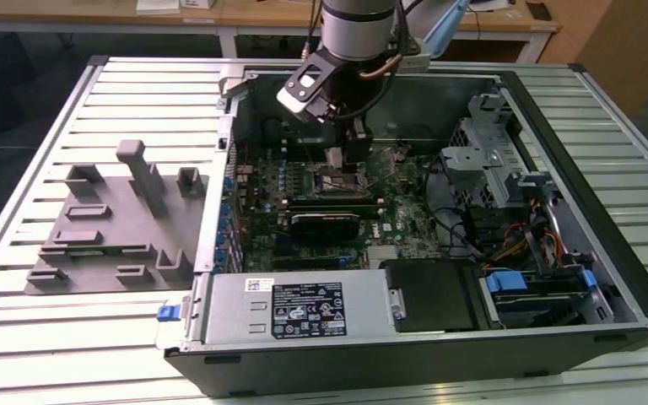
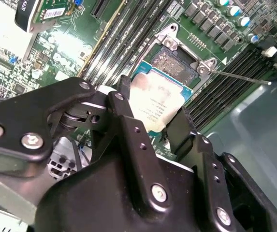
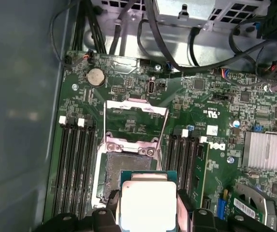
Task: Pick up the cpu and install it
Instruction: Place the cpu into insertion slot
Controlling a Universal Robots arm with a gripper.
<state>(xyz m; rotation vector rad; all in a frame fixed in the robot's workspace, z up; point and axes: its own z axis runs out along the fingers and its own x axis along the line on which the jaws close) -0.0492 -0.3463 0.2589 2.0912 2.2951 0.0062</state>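
— Where is the small, flat, square cpu (image 3: 148, 205) with the pale silver metal top?

— Pinched at two opposite edges by the black two-fingered gripper (image 3: 148, 212). In both wrist views a finger (image 2: 124, 99) stands hard against each side of the chip.

— And relative to the board?

— It hangs over the dark square socket (image 3: 123, 169) on the green motherboard (image 3: 215, 96), covering one side of it while the rest lies bare. I cannot tell whether it touches. The socket's silver metal load plate (image 3: 136, 116) is swung open, and long black memory slots (image 3: 75, 164) run along both sides.

— What about the exterior view?

— The gripper (image 1: 353, 152) is down inside the open black computer case (image 1: 639, 278), which lies on the ribbed metal tabletop (image 1: 31, 93) towards the exterior view's right edge. A grey plastic fixture block (image 1: 110, 228) lies beside the case, near the left edge.
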